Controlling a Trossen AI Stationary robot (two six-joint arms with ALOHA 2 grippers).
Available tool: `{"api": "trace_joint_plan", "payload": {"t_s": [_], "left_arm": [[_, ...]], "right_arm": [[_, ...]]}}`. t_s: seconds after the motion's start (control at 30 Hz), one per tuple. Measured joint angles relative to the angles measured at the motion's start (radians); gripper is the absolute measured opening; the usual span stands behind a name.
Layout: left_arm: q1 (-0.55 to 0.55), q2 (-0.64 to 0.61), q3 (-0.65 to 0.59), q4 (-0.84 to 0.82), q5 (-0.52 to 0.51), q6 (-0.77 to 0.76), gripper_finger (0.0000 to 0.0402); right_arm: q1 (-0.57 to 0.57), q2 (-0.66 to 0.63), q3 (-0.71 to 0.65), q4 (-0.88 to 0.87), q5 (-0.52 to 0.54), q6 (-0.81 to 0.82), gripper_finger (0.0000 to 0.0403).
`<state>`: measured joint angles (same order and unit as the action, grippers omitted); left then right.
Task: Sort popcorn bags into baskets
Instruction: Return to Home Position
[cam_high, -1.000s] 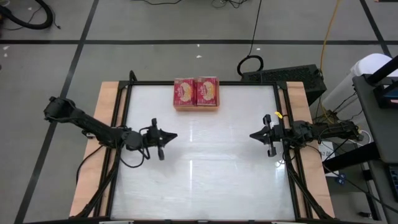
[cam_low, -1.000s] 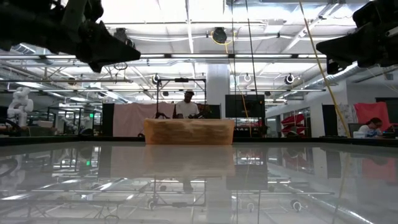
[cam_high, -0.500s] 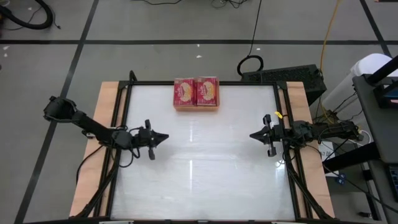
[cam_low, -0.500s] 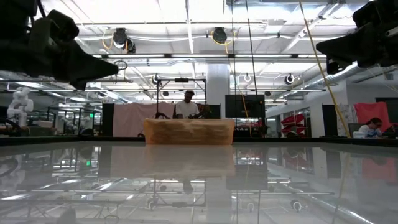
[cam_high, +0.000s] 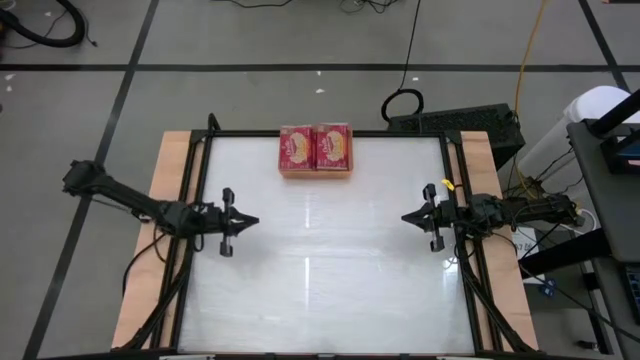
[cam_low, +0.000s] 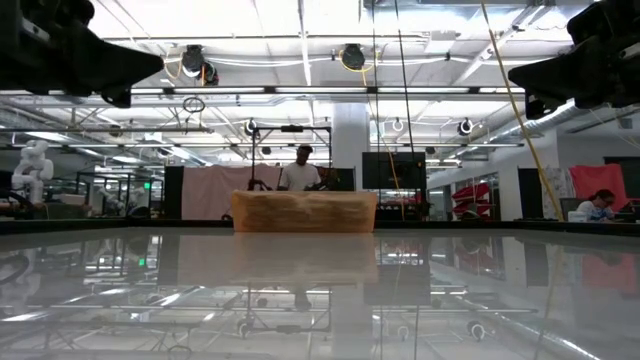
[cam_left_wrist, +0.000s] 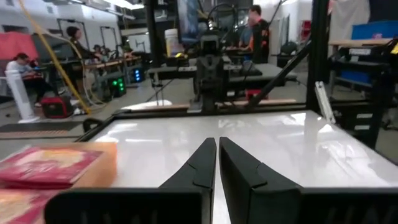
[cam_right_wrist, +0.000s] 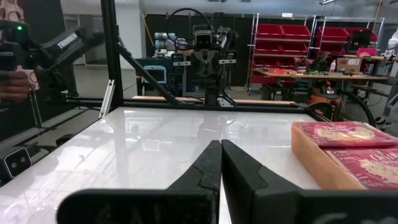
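An orange basket (cam_high: 316, 171) stands at the middle of the table's far edge, its bottom on the white tabletop. Red popcorn bags (cam_high: 316, 148) lie flat in it in two side-by-side piles, popcorn pictures up. The basket also shows in the low view (cam_low: 304, 211), the left wrist view (cam_left_wrist: 102, 163) and the right wrist view (cam_right_wrist: 311, 158). My left gripper (cam_high: 252, 220) is shut and empty above the table's left side, pointing level toward the right. My right gripper (cam_high: 405, 219) is shut and empty at the right side, pointing left.
A black frame (cam_high: 200, 180) runs around the glossy white tabletop (cam_high: 320, 260), with wooden strips outside it. A person (cam_low: 300, 172) stands in the room beyond the far edge. Cables and a black box (cam_high: 455, 122) lie on the floor behind the table.
My left gripper has drawn back toward the table's left edge, staying shut and level, with a slight turn of the wrist. The basket and the bags have not moved.
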<state>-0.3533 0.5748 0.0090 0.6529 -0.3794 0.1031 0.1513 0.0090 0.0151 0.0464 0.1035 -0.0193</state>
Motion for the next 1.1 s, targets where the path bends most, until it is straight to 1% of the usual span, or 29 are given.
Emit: {"api": "trace_joint_plan", "payload": {"t_s": [0.23,0.37,0.5,0.6,1.1], "left_arm": [[0.048,-0.369,0.000,-0.344,-0.002,0.012,0.0026],[0.078,-0.561,0.000,-0.502,0.046,0.015,0.0026],[0.104,-0.569,0.001,-0.555,0.089,0.005,0.0026],[0.124,-0.570,0.003,-0.600,0.098,-0.030,0.0026],[0.266,-0.568,0.003,-0.628,0.277,-0.043,0.0026]], "right_arm": [[0.000,0.000,0.000,0.001,0.000,0.000,0.0006],[0.000,0.000,0.000,0.001,0.000,0.000,0.0006],[0.000,0.002,0.000,0.003,0.000,0.000,0.0006],[0.000,0.006,0.000,0.007,-0.001,0.000,0.0006],[0.000,0.012,0.000,0.015,0.000,0.000,0.0006]]}}
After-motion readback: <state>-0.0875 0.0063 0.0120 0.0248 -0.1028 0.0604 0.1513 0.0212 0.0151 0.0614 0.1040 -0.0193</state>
